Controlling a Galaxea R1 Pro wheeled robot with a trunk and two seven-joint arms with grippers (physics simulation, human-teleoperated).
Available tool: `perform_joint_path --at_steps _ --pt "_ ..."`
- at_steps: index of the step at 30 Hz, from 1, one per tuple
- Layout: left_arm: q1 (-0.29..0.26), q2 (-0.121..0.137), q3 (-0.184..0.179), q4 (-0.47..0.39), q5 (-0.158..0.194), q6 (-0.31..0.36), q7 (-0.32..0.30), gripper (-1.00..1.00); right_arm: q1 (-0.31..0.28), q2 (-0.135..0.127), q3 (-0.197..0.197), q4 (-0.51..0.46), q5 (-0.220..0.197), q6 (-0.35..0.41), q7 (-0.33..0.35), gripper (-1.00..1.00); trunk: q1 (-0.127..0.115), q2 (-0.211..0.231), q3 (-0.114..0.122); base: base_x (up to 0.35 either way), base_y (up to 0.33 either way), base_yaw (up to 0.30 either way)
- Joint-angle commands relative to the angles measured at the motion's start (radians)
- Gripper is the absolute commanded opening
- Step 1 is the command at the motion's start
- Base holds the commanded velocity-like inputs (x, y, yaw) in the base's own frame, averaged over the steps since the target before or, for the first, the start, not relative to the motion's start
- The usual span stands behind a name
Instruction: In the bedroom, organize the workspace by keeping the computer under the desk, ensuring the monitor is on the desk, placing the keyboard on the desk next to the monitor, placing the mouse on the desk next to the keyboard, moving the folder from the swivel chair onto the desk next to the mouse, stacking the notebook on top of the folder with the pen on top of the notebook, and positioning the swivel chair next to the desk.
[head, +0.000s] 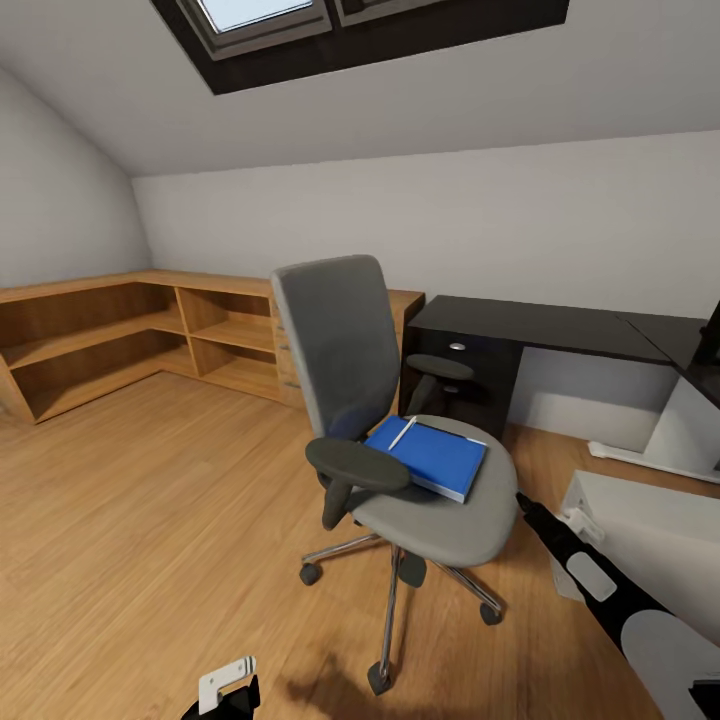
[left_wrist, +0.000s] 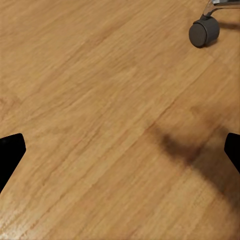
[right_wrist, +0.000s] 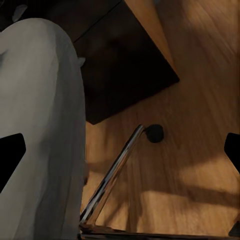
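Black fingertips of the left gripper (left_wrist: 120, 150) stand wide apart at the two sides of its wrist view, released and grasping nothing, above bare light wooden floor (left_wrist: 90, 100) with fine plank grain; a dark rubber castor (left_wrist: 204, 33) on a chrome leg lies just ahead of them. In the head view this gripper (head: 228, 690) sits low near the bottom edge, a white bracket on its black body.

The right gripper (right_wrist: 120, 150) is likewise spread and empty, its dark tips at the edges of its own view, looking down past the rounded grey seat edge onto a chrome leg, a castor (right_wrist: 154, 133) and the shadowed floor. Its arm (head: 590, 575), black with pale grey panels, stretches diagonally toward the front of the seat.

The grey upholstered swivel chair (head: 340, 340) with black padded armrests and a chrome five-star base stands on the open floor, apart from the glossy black-topped desk (head: 540, 325). On the seat lies the flat bright blue rectangular folder (head: 435, 458), its long axis running diagonally from the backrest side toward the seat's front edge. A thin pale pen (head: 403, 432) rests on top of it near the backrest end, also slanted. Low oak shelving (head: 120, 335) lines the wall corner.
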Motion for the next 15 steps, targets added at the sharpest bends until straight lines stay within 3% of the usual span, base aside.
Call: perform_joint_path --at_steps 1,15 --pt "0.000 0.000 -0.002 0.000 0.009 -0.004 0.003 1.00 0.000 -0.001 0.012 0.005 -0.011 -0.005 0.002 1.00 0.000 0.000 -0.001 0.000 0.000 0.000" --pt "0.000 0.000 -0.002 0.000 0.009 -0.004 0.003 1.00 0.000 -0.001 0.013 0.009 -0.012 -0.006 0.005 1.00 0.000 0.000 -0.001 0.000 0.000 0.000"
